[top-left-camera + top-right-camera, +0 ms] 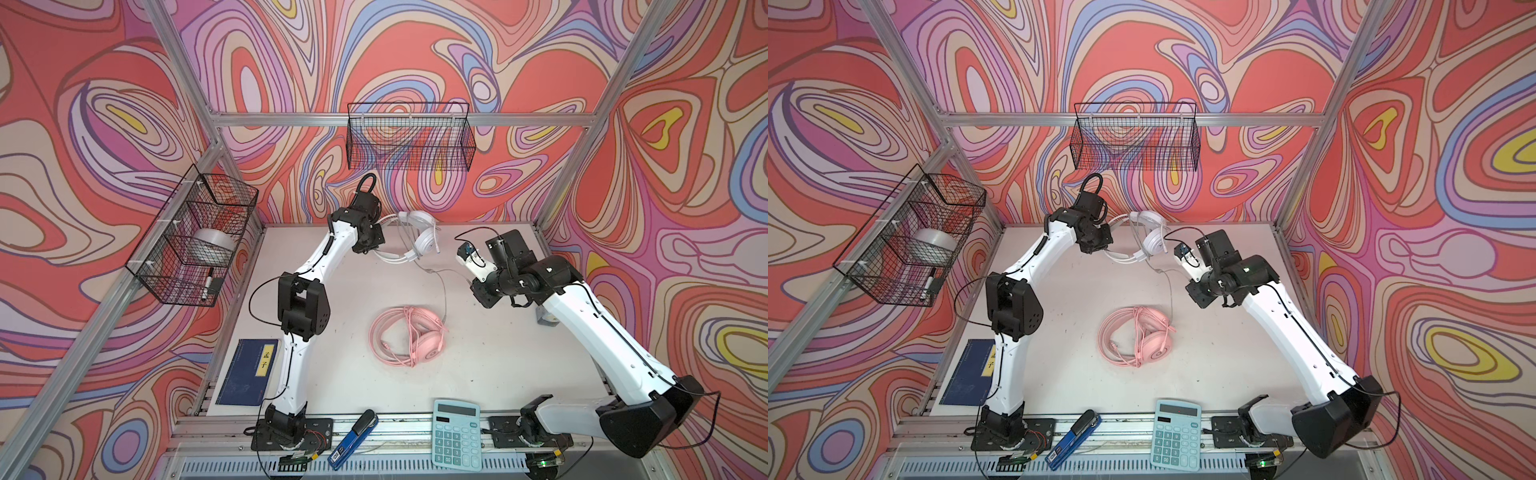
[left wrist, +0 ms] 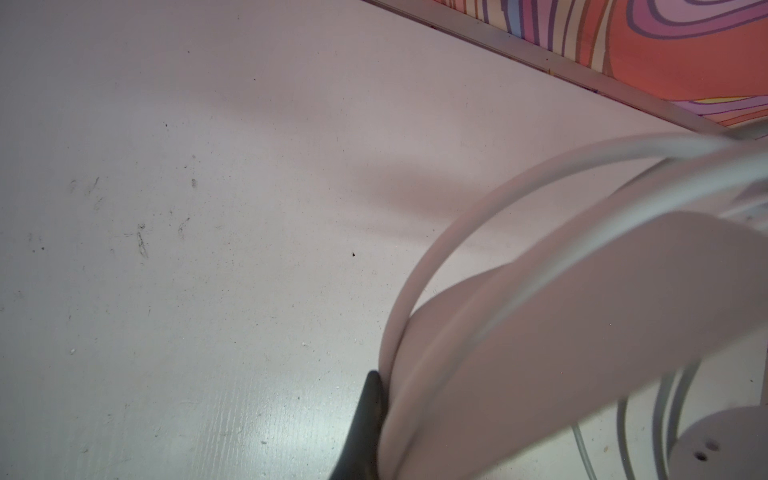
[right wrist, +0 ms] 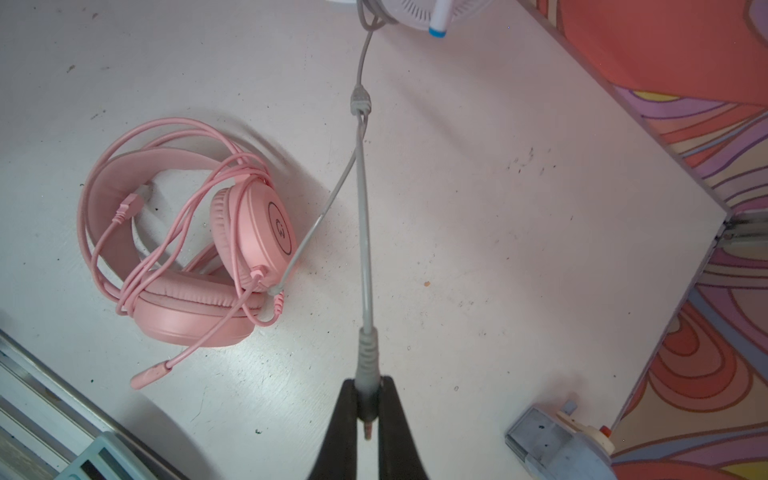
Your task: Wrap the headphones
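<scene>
- Dark blue rectangular paper book [image 1: 245, 374], lower left in a top view: yellow strip label [image 1: 263, 360] with black characters 孟子.
- Light blue plastic desk calculator [image 1: 456, 434], bottom edge, right of centre: key digits faintly legible, 7 8 9, 4 5 6, 1 2 3, 0, 00.
- Pink over-ear headset [image 3: 187, 257], left half of the right wrist view: black ringed monogram on the outer earcup [image 3: 272, 228], letters uncertain.
- Blue-and-black stapler [image 1: 353, 436], bottom edge: white sticker, print too small to read.
</scene>
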Available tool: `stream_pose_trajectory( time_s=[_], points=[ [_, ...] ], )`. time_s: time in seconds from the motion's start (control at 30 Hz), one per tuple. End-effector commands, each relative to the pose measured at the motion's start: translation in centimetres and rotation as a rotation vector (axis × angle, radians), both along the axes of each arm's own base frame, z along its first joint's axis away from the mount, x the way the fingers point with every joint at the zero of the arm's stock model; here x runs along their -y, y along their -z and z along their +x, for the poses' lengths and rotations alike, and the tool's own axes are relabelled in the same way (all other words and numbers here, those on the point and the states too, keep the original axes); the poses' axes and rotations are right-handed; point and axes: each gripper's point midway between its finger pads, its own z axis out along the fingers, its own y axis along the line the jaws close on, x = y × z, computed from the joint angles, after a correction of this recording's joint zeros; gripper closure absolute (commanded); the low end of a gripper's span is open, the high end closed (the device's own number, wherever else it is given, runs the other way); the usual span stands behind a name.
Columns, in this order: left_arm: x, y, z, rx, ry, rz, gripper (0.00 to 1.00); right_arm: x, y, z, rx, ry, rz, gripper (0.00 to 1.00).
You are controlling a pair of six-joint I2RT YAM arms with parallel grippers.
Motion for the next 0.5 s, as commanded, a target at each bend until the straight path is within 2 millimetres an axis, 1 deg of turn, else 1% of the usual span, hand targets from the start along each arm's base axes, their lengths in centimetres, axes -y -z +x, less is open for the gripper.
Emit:
stream_pose_trajectory(
  time_s=[0.0,0.13,0.27,0.37,0.47],
  points=[
    [0.5,-1.3,0.6,0.029,-0.028,-0.026,1.0,-0.4,-3.3,0.5,0.128,-0.101,-0.017,1.0],
    [0.9,-1.3,0.8,0.029,-0.016,-0.035,1.0,-1.1,-6.2,1.4,0.217,-0.149,-0.005,1.0],
    [1.2,-1.0,0.5,0.017,-0.002,-0.029,1.0,-2.6,-8.6,2.2,0.278,-0.201,0.049,1.0],
    [1.5,-0.5,0.2,0.004,0.03,-0.009,1.0,-3.8,-10.1,2.8,0.313,-0.241,0.095,1.0],
    [1.4,-0.1,-0.5,-0.017,0.061,0.019,1.0,-4.6,-11.4,4.1,0.349,-0.253,0.114,1.0]
  ],
)
